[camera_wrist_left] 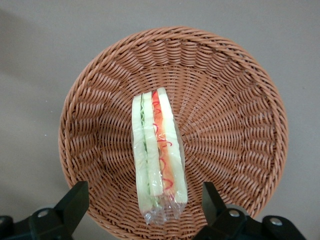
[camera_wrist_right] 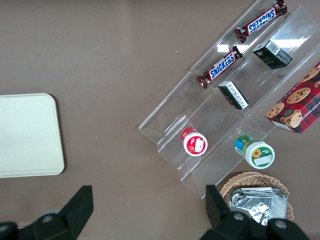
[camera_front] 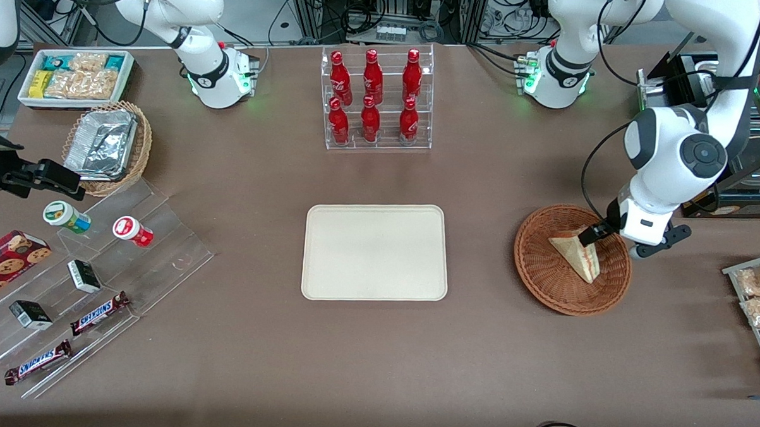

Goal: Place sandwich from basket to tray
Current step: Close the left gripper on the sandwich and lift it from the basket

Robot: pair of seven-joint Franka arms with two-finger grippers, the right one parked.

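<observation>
Your left arm's gripper [camera_wrist_left: 145,207] hangs spread wide above the round reddish-brown wicker basket [camera_front: 536,269], straddling the wrapped triangular sandwich [camera_wrist_left: 157,155] lying inside it.

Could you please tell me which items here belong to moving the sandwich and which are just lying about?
Part of the job:
sandwich, lying in the basket
tray, bare
gripper, open, above the sandwich

Lying about:
cola bottles
Snickers bars
foil container
cookie box
</observation>
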